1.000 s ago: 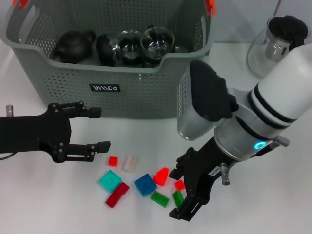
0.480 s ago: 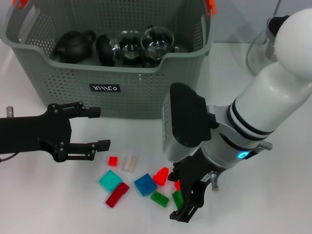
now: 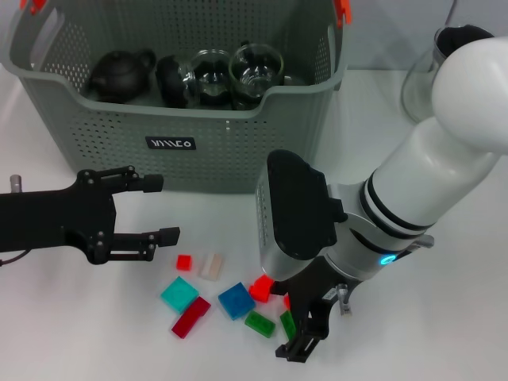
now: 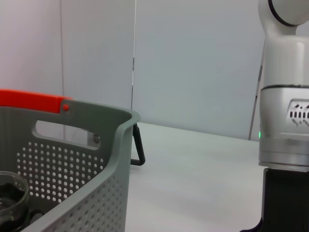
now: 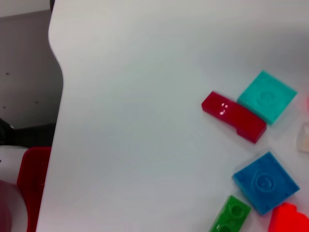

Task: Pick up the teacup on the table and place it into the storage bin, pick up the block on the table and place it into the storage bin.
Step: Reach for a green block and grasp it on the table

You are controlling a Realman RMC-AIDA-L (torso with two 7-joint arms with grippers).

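Beside one storage bin (image 3: pixel 238 151), nine blocks (image 3: pixel 236 301).

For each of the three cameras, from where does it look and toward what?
Head view: from the head, down at the storage bin, blocks, left end effector and right arm.
Left wrist view: from the left wrist, sideways past the bin toward the right arm.
Right wrist view: from the right wrist, down at the blocks.
Shared: the blue block, head and right wrist.

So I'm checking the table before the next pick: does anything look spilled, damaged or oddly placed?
Nothing stands out. The blocks lie loose in front of the storage bin, the cups and teapot sit inside it, and the right gripper hangs over the blocks.
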